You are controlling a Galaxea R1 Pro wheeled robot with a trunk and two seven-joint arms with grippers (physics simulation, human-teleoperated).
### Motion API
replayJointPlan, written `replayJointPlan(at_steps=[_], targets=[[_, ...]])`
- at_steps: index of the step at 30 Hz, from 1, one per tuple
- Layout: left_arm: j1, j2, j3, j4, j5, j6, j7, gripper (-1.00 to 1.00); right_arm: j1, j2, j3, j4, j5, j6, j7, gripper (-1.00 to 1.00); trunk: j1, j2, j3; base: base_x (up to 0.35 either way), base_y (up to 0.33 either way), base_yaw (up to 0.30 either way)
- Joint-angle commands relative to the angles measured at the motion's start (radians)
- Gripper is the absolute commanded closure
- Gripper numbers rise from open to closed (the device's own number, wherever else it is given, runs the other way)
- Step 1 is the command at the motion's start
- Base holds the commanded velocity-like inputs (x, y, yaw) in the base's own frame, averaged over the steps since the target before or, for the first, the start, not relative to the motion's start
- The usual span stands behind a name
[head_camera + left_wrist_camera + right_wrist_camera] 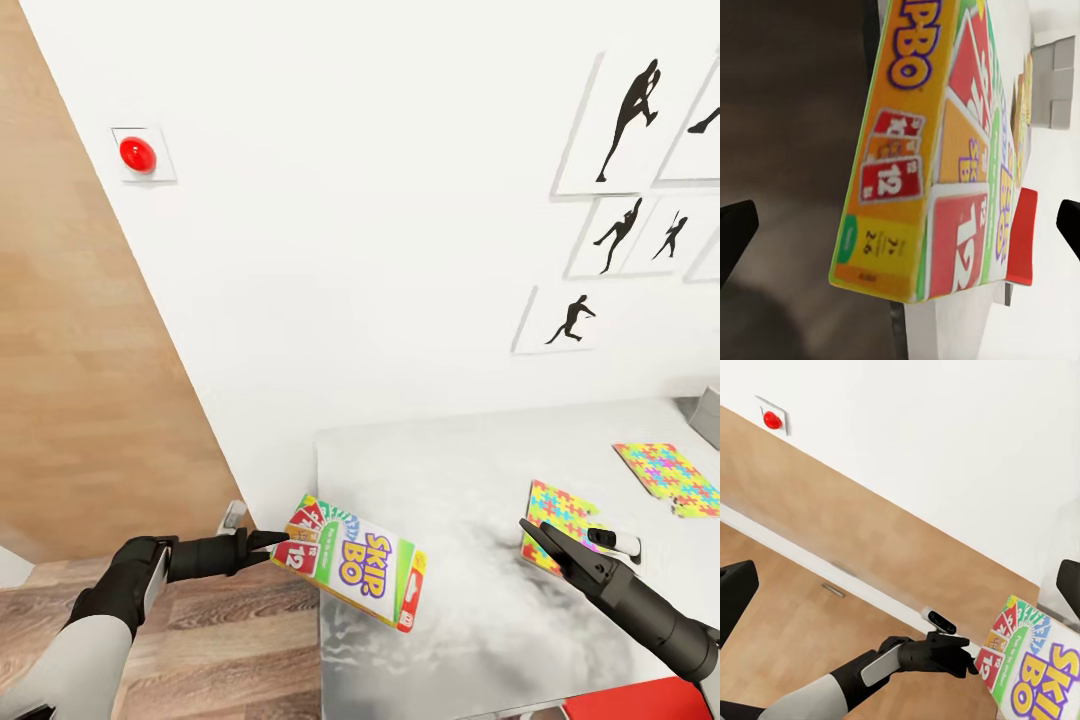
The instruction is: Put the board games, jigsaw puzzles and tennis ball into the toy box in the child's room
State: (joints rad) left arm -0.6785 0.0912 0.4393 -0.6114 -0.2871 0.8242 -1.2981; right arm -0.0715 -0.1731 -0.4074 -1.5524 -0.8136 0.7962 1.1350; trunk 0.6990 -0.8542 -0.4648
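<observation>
White tabletop (470, 600) is seen below. At its near left edge, a colourful Skip-Bo board game box (350, 562) is pinched by the left gripper (270, 542); the box could slip floorward. The right gripper (535, 537) hovers spread, empty. Farther back lie two bright jigsaw puzzles (665, 475).

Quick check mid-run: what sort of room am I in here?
Likely a child's bedroom or playroom: a colourful Skip-Bo card game box, bright jigsaw puzzles on a grey table, and black sports-silhouette wall pictures.
</observation>
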Motion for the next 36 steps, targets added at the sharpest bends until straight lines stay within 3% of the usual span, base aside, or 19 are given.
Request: replayJointPlan(at_steps=[1,5,9,36], targets=[[-0.001,-0.001,0.005,-0.001,-0.011,0.010,-0.009,-1.00,-0.001,0.000,0.000,0.000,-0.004,0.006,0.000,-1.00,0.000,-0.001,-0.001,0.000,-0.004,0.000],[-0.001,-0.001,0.005,-0.001,-0.011,0.011,-0.008,-1.00,-0.001,0.000,-0.001,0.000,-0.004,0.006,0.000,-1.00,0.000,-0.001,-0.001,0.000,-0.002,0.000],[-0.001,-0.001,0.006,-0.001,-0.011,0.012,-0.008,-1.00,-0.001,0.000,-0.001,0.000,-0.004,0.006,0.000,-1.00,0.015,-0.029,-0.014,0.000,0.000,0.000],[-0.001,-0.002,0.005,-0.001,-0.011,0.012,-0.007,-1.00,-0.001,0.000,-0.001,0.000,-0.005,0.006,0.002,-1.00,0.015,-0.029,-0.014,-0.004,-0.001,0.000]])
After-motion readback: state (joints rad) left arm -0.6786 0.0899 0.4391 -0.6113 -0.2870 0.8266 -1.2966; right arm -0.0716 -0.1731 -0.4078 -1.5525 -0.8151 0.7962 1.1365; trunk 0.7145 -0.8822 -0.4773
